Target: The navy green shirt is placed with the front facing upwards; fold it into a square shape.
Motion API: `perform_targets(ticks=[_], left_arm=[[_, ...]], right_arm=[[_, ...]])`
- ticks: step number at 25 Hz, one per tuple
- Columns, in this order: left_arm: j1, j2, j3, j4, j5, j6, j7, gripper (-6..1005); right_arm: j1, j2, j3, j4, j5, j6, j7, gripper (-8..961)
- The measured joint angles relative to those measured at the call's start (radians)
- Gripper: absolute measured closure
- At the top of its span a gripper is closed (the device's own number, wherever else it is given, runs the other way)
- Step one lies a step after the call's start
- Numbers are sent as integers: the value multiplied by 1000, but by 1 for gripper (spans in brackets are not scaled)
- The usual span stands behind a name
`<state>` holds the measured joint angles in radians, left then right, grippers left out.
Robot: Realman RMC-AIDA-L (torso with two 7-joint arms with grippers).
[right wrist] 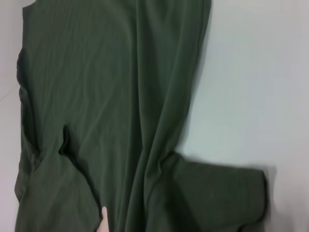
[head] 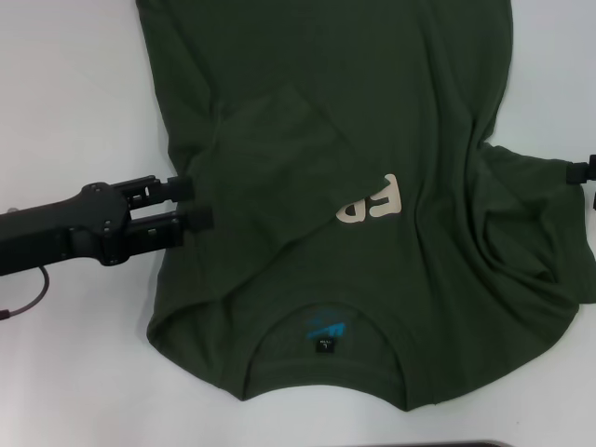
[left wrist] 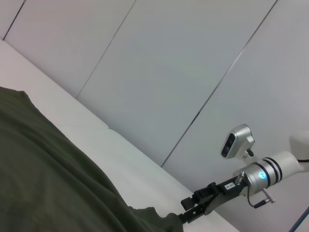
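The navy green shirt (head: 372, 186) is spread over the centre and right of the head view on the white table (head: 65, 112), collar toward the bottom edge; one sleeve has been laid inward over the chest, part-covering the cream lettering, while the other sleeve and the body are judged unfolded. The left gripper (head: 191, 205) is seen at centre left, its fingers wide open at the fold's edge with nothing visibly pinched. The right gripper (head: 585, 172) is at the right edge beside the bunched sleeve, and its grip cannot be told.

Navy green shirt (head: 372, 140): plain dark olive, no pattern. Chest lettering (head: 371, 200): cream. Neck print (head: 326, 327): teal. Neck tag (head: 325, 345): black. Left gripper (head: 193, 204): matte black. Right gripper (left wrist: 190, 212): black. Table (head: 65, 121): plain white.
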<state>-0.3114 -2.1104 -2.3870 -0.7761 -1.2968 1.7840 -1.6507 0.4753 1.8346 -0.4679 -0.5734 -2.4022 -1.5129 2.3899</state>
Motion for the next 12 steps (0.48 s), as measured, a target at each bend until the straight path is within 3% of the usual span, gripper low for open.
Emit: perform_targets(ticks=[12], left_arm=[[0, 0, 0, 3, 1, -5, 1, 296]], right_arm=[[23, 5, -7, 42, 0, 28, 0, 38]])
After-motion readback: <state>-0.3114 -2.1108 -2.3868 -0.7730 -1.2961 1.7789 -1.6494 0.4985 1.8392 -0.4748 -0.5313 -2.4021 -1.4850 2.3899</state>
